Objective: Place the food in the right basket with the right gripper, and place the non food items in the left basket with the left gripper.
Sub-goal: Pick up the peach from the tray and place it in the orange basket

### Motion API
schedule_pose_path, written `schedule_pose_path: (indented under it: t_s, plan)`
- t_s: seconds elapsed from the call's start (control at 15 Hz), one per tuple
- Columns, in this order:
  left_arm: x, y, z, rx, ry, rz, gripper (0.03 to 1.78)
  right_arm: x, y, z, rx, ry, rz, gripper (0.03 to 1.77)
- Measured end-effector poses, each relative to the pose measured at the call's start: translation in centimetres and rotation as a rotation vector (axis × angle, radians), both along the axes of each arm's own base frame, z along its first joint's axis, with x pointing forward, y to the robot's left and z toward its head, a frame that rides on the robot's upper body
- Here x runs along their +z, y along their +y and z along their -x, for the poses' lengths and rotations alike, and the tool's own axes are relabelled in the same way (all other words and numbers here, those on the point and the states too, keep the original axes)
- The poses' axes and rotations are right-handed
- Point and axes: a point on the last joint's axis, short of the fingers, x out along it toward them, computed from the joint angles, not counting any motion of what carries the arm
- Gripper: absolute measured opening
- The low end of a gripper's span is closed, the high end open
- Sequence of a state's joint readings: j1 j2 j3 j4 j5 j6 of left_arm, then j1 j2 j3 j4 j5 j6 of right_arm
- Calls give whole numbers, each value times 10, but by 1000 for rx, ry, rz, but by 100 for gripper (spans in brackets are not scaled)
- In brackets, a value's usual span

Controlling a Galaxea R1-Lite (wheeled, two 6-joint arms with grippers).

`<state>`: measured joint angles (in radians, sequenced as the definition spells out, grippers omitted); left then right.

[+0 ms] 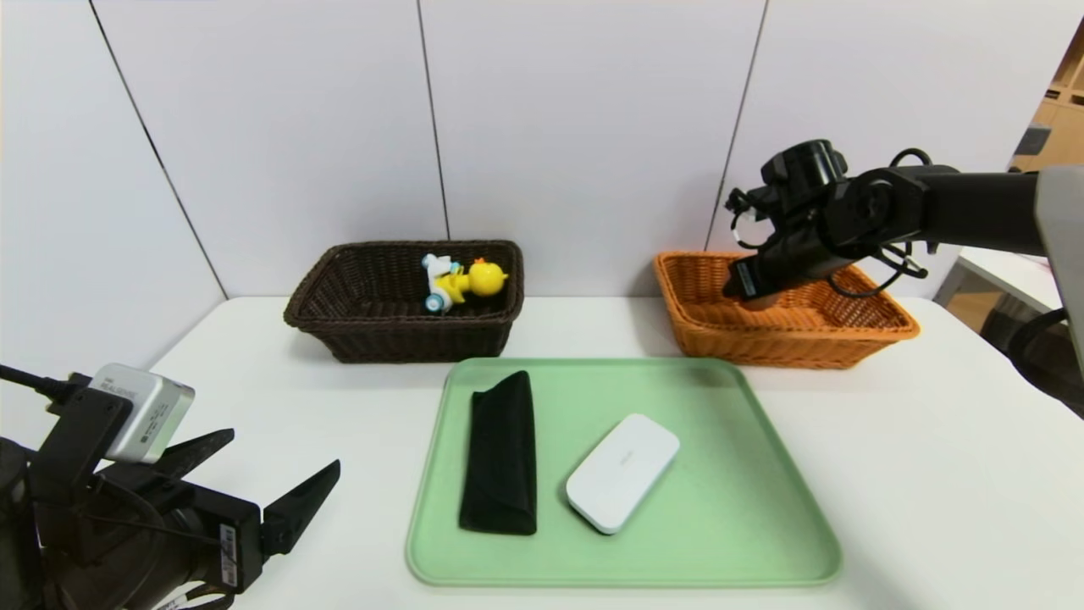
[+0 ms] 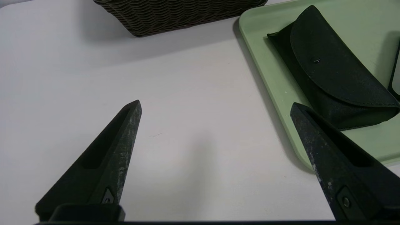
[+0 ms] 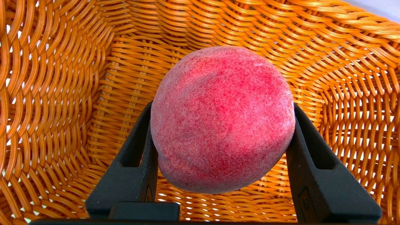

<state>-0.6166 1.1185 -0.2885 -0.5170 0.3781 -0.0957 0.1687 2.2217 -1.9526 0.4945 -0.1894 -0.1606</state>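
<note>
Fuzzy pink-red peach (image 3: pixel 222 120), right gripper (image 3: pixel 222 106) clamped on it, left gripper (image 2: pixel 216 101) apart

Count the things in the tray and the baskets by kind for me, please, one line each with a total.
Toy: 1, yellow and white, in the dark basket
Black case: 1, on the tray
White box-like item: 1, on the tray
Peach: 1, held by the right gripper in the orange basket
Total: 4
</note>
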Motion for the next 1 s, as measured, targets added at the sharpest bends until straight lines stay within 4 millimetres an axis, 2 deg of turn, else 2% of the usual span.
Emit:
schedule_pose_path:
  t_s: [0.67, 1.0]
  plan:
    - [0, 0, 0, 0, 0, 0, 169, -15, -1, -7, -10, 32, -2, 110]
    - [0, 0, 0, 0, 2, 0, 169, -18, -1, -8, -13, 33, 0, 139]
